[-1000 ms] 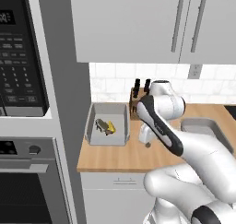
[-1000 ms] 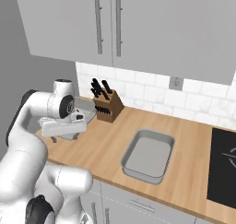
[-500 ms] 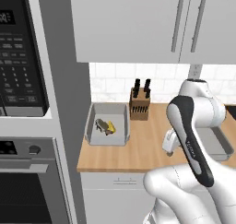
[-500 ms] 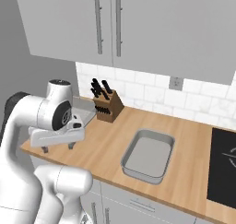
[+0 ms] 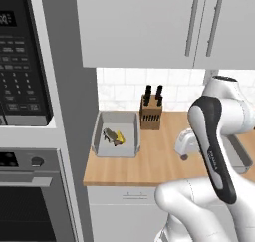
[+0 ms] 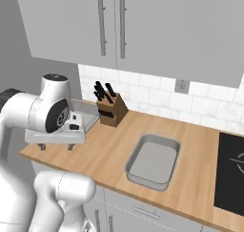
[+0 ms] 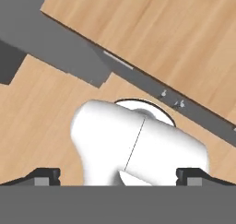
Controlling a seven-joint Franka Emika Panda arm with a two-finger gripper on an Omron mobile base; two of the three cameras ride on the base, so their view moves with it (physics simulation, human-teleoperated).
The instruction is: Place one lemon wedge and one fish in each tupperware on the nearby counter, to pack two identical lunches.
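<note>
Two grey tupperware trays stand on the wooden counter [image 5: 154, 159]. The left tupperware [image 5: 99, 131] holds a dark fish [image 5: 109, 135] and a yellow lemon wedge [image 5: 120, 137]. The right tupperware [image 6: 151, 177] has nothing in it and is partly hidden by my arm in the left base view. My gripper [image 6: 56, 147] hangs open and holds nothing, pointing down in front of the counter's front edge, above my own base. In the hand view its fingertips [image 7: 44, 176] stand wide apart above my own white body.
A knife block [image 6: 110, 110] stands against the tiled wall between the trays. A black stovetop [image 6: 231, 171] lies at the counter's right end. A tall oven and microwave column [image 5: 30, 136] walls the left end. Cabinets hang overhead.
My arm has swung away from the left tupperware, right and toward the counter's front, with the elbow now far right. The gripper stayed open and empty. The trays have not moved.
</note>
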